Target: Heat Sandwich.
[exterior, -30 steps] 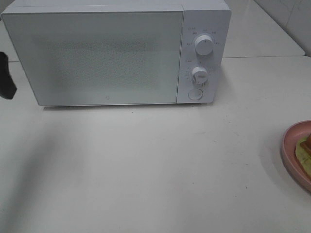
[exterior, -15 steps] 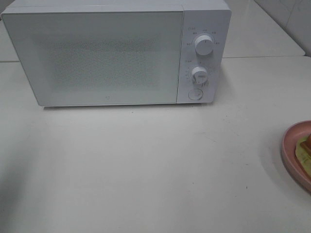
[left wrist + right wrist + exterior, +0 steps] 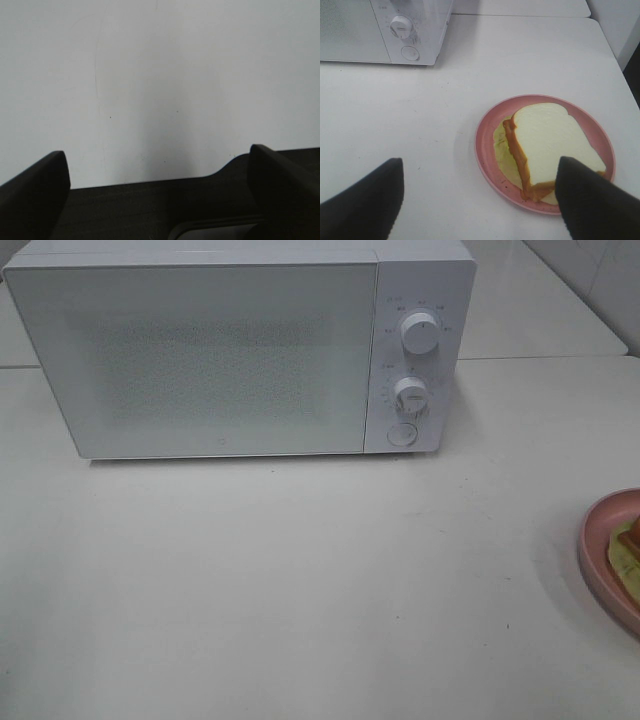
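You see the sandwich (image 3: 551, 146) flat on the pink plate (image 3: 487, 131), its filling edge facing the microwave (image 3: 380, 30), while both pincers, left (image 3: 160, 180) and right (image 3: 480, 192), are spread wide and hold nothing.

Left gripper (image 3: 160, 190): two matte black fingers (image 3: 32, 192), broad and blunt, with nothing between them. Right gripper (image 3: 480, 200): two matte black fingers (image 3: 592, 200) with rounded tips. No markings, screws or cables discernible.
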Robot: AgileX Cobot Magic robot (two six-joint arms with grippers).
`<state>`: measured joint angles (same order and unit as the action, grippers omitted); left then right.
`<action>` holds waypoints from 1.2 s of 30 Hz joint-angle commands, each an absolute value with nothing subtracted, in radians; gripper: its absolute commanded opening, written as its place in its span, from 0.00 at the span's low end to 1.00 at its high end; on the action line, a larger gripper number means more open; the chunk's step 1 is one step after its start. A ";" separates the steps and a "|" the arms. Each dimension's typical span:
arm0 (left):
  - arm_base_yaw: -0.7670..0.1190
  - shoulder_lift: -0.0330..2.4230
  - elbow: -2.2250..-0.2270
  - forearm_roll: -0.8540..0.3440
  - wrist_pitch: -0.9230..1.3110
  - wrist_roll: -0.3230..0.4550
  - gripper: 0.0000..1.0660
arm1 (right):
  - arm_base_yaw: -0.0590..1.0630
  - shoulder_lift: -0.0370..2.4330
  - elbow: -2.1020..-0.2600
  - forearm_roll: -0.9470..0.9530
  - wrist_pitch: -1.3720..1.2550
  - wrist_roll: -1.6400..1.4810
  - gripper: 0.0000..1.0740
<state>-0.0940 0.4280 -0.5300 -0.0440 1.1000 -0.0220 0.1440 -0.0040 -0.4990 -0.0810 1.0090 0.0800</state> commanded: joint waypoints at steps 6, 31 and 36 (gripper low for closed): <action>-0.090 0.351 -0.515 -0.056 1.074 0.010 0.83 | 0.143 -0.031 -0.499 -0.087 0.995 0.078 0.70; 0.038 0.040 -0.515 -0.057 1.074 0.009 0.83 | 0.143 -0.031 -0.499 -0.087 0.995 0.078 0.70; 0.038 -0.025 -0.515 -0.057 1.074 0.009 0.83 | 0.143 -0.031 -0.499 -0.087 0.995 0.078 0.70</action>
